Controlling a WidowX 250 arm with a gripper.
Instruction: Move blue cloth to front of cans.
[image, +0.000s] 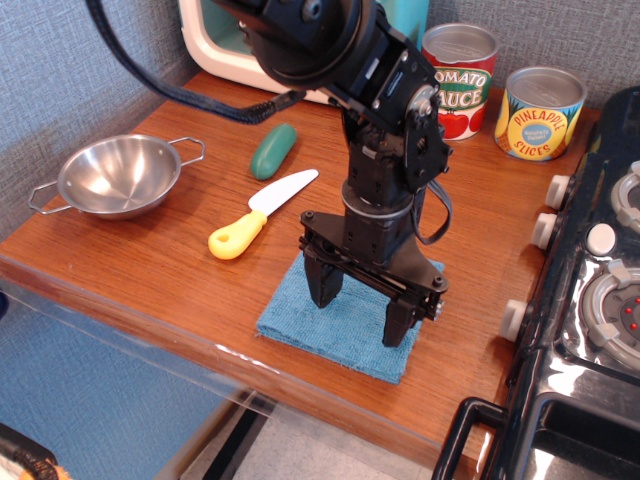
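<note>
Observation.image has the blue cloth lying flat right under my gripper, near the front edge of the wooden counter. My fingers are spread apart with the tips down on the cloth, one near its left part and one toward its right front corner. Honestly can't tell from this angle whether the tips are pressing into the fabric or just sitting on top, my own wrist blocks the middle of it.

The cans are well behind me and off to the right, up against the back wall. The taller tomato sauce can is partly hidden behind my arm, and the shorter pineapple slices can stands just right of it.

Left of the gripper and a bit back there's a toy knife with a yellow handle, lying apart from the cloth. Further back from that sits a green pickle-looking thing. Way out to my left is a small metal bowl with two wire handles. On my right the black toy stove runs along the counter edge.
</note>
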